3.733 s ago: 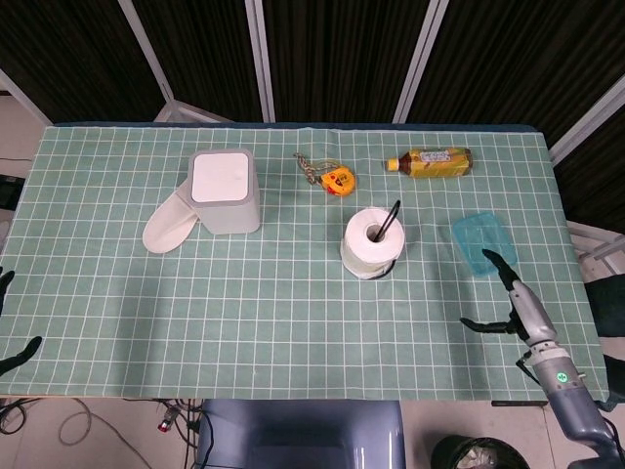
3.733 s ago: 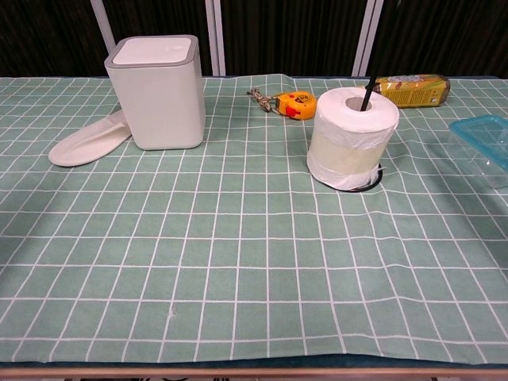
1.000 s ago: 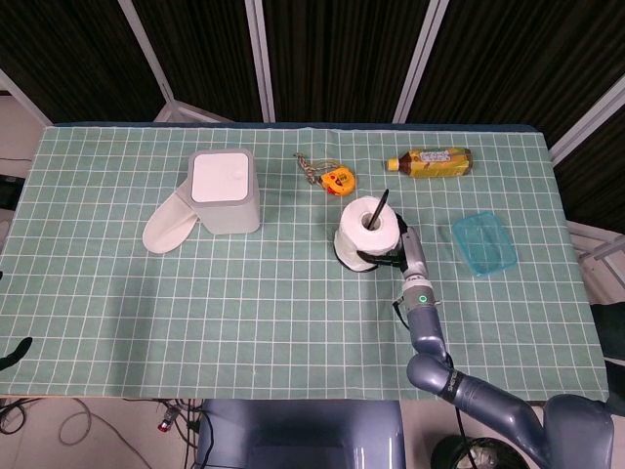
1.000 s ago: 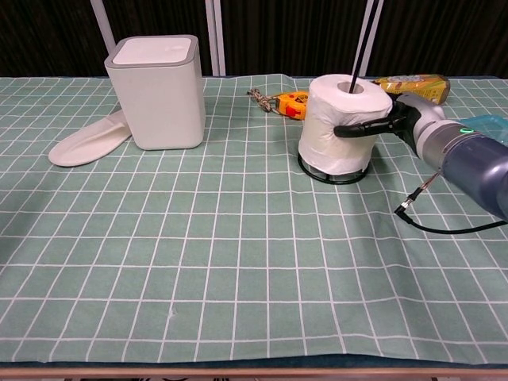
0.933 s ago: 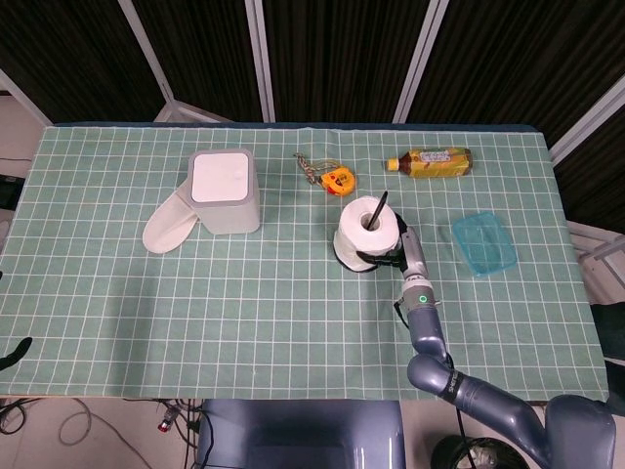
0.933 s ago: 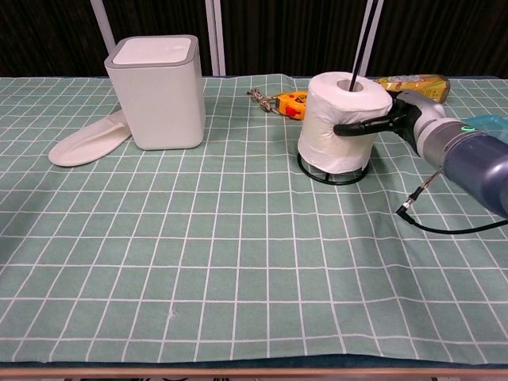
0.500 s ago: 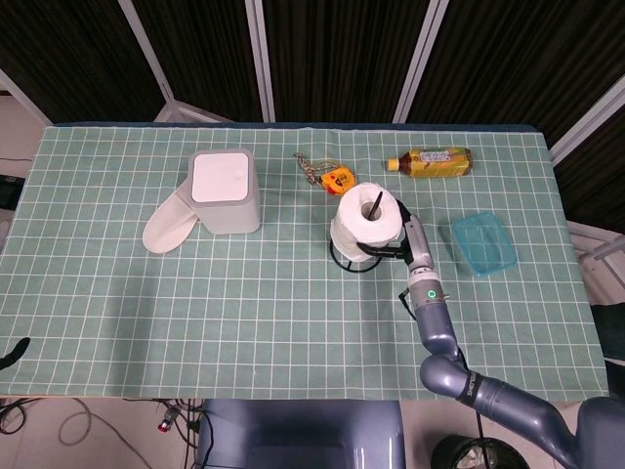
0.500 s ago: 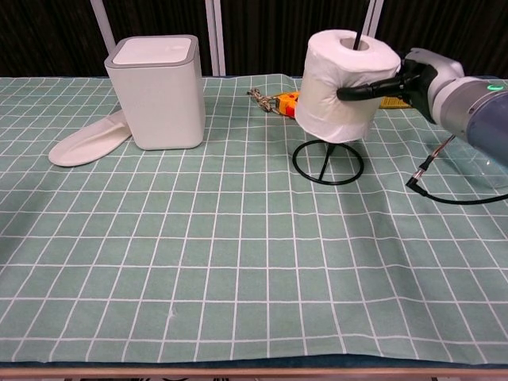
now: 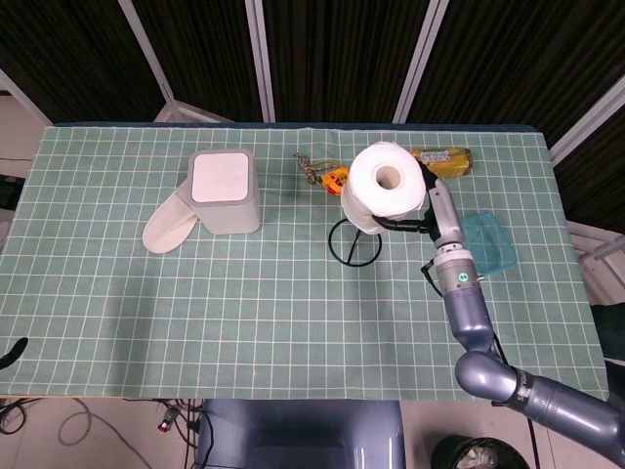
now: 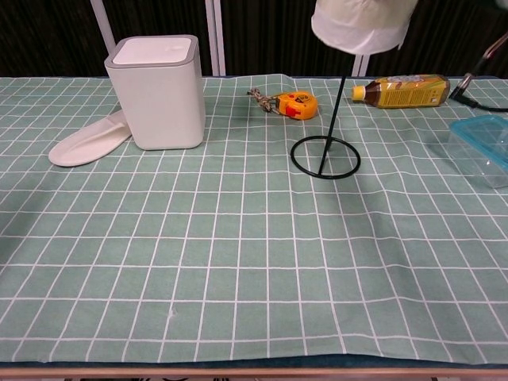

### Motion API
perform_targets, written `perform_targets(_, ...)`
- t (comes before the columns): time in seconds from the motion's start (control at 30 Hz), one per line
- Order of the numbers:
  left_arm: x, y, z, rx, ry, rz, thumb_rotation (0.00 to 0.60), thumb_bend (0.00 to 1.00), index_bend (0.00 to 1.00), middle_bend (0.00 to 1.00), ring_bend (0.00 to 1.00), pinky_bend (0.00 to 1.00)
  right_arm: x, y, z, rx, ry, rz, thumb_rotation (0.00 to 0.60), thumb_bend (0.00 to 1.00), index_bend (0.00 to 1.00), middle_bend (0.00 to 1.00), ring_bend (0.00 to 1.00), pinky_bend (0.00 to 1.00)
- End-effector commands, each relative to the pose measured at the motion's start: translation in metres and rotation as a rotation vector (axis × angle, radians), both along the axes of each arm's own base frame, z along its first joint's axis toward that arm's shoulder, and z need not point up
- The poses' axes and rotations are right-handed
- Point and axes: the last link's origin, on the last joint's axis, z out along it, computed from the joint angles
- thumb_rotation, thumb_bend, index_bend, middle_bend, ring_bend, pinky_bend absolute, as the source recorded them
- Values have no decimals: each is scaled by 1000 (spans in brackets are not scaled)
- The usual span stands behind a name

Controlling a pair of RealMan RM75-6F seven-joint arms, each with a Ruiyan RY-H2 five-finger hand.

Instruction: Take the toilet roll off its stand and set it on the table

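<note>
Right hand point(image 9: 427, 221) clamped around the toilet roll point(image 9: 385, 186) — lifted high over the black wire stand point(image 10: 325, 152), whose rod is now clear of its underside. Left hand just in sight at the far left. Stand's ring base flat on the green checked tablecloth point(image 10: 238, 262).

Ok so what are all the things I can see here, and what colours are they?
toilet roll: one, white, lifted high over the stand.
stand: one, black wire, middle of the table.
bin: one, white and grey, back left.
slipper-shaped thing: one, white, beside the bin.
tape measure: one, yellow and orange, back middle.
bottle: one, amber, lying at the back right.
box: one, clear blue, right edge.
table: one, green checked cloth.
right robot hand: one, black and silver, holding the toilet roll.
left robot hand: one, black, just in sight at the far left.
</note>
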Motion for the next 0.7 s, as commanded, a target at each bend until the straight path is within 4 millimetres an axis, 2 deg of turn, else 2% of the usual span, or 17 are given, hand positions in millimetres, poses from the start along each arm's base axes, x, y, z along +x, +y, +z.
perform_targets(0.03, 0, 0, -1, -2, 1, -1, 600, 176, 35, 0, 0, 20, 11, 4, 36, -47, 15, 4, 600, 0, 364, 320, 299, 48)
perform_targets(0.23, 1, 0, -2, -4, 7, -3, 600, 175, 35, 0, 0, 20, 25, 11, 80, -101, 35, 16, 600, 0, 364, 320, 299, 48)
perform_targets(0.4, 1, 0, -2, -4, 10, -4, 600, 175, 35, 0, 0, 20, 26, 15, 109, -127, 48, -8, 600, 0, 364, 320, 299, 48)
perform_targets(0.53, 1, 0, -2, -4, 11, -7, 600, 176, 35, 0, 0, 20, 5, 16, 129, -136, 98, -74, 600, 0, 364, 320, 299, 48)
perform_targets(0.7, 1, 0, -2, -4, 11, -5, 600, 176, 35, 0, 0, 20, -39, 26, 131, -94, 131, -148, 600, 0, 364, 320, 299, 48)
